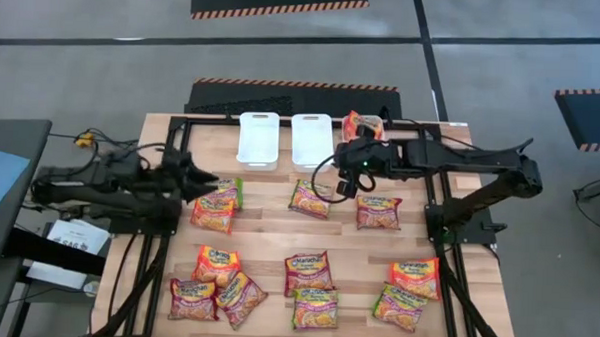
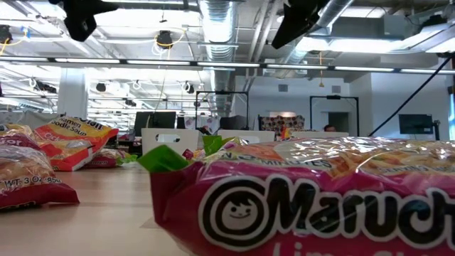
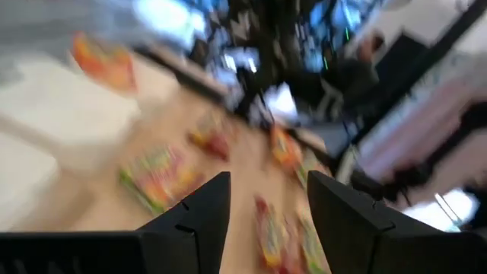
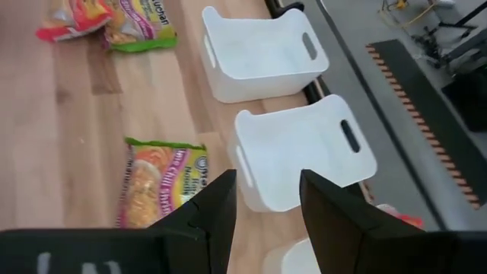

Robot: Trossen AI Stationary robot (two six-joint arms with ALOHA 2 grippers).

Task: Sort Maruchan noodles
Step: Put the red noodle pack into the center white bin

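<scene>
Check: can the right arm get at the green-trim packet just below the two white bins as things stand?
Probably yes. The right gripper hangs open over the nearer white bin, with the green-trim packet lying flat on bare table beside it, nothing stacked on it or between them.

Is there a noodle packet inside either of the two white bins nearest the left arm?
No. In the right wrist view both white bins show bare white floors, no packet inside.

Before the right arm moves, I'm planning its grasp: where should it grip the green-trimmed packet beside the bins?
Pinch the green-trimmed packet across its narrow width, coming straight down. It lies flat and alone on the table, offering no raised edge, and the right gripper is open.
</scene>
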